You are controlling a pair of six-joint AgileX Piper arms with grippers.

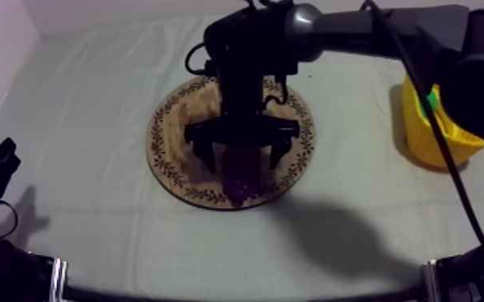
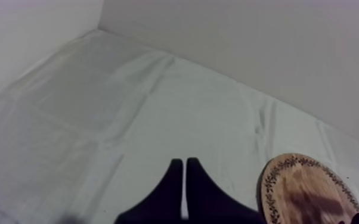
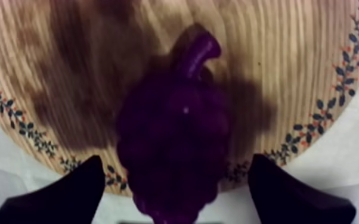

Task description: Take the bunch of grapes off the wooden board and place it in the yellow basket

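Pictured low over the wooden board [image 1: 173, 136]: right gripper [image 1: 243, 161], on an arm reaching in from the upper right, black fingers [image 3: 56, 196] spread wide and closed on nothing. Between those fingers, clear of both: the bunch of grapes [image 3: 173, 143], purple, lying on the board with stem toward the middle and blunt end at the patterned rim on the near side. Well apart to the right, on the grey-white cloth [image 1: 92, 96]: yellow basket [image 1: 422, 136], partly behind the arm. Low at the table's left side: left gripper [image 2: 185, 179], fingers pressed together in a narrow wedge, holding nothing, over bare cloth with the board's rim not far off.
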